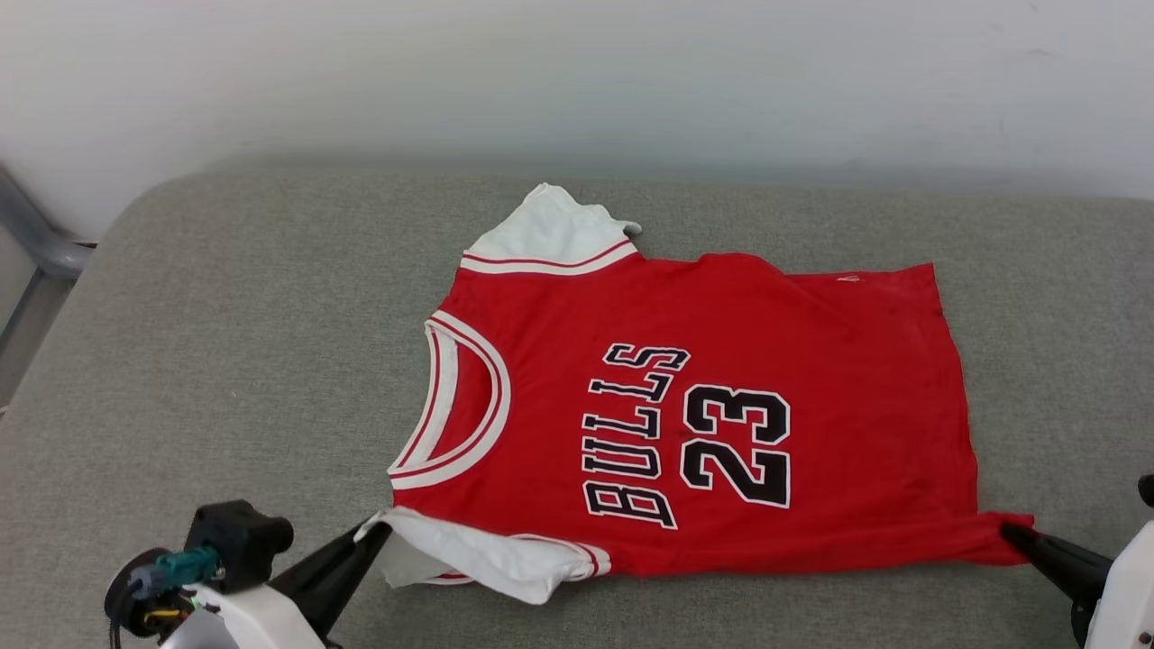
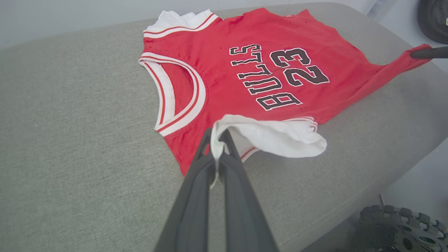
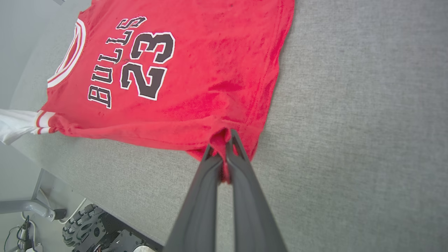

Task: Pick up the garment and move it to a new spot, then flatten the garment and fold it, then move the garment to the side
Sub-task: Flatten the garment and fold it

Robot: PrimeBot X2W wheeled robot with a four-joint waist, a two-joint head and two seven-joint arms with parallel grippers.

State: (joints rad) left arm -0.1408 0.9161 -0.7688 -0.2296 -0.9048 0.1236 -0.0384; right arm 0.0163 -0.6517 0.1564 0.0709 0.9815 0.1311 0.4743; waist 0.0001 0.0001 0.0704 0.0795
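The garment (image 1: 721,361) is a red jersey with white sleeves and dark "BULLS 23" lettering, spread face up on the grey cushion (image 1: 225,342), collar toward the left. My left gripper (image 1: 379,532) is shut on the near white sleeve (image 2: 276,136), pinching its cloth between the fingers (image 2: 231,164). My right gripper (image 1: 1014,532) is shut on the near red hem corner (image 3: 224,140), which is drawn out to a point. In the left wrist view the garment (image 2: 238,63) lies flat beyond my left gripper (image 2: 217,134). In the right wrist view the garment (image 3: 196,70) spreads beyond my right gripper (image 3: 219,140).
A pale wall (image 1: 577,72) rises behind the cushion. A grey metal frame (image 1: 36,243) stands at the cushion's far left. Bare cushion lies left and right of the jersey. My wheeled base (image 3: 84,224) shows below the cushion's near edge.
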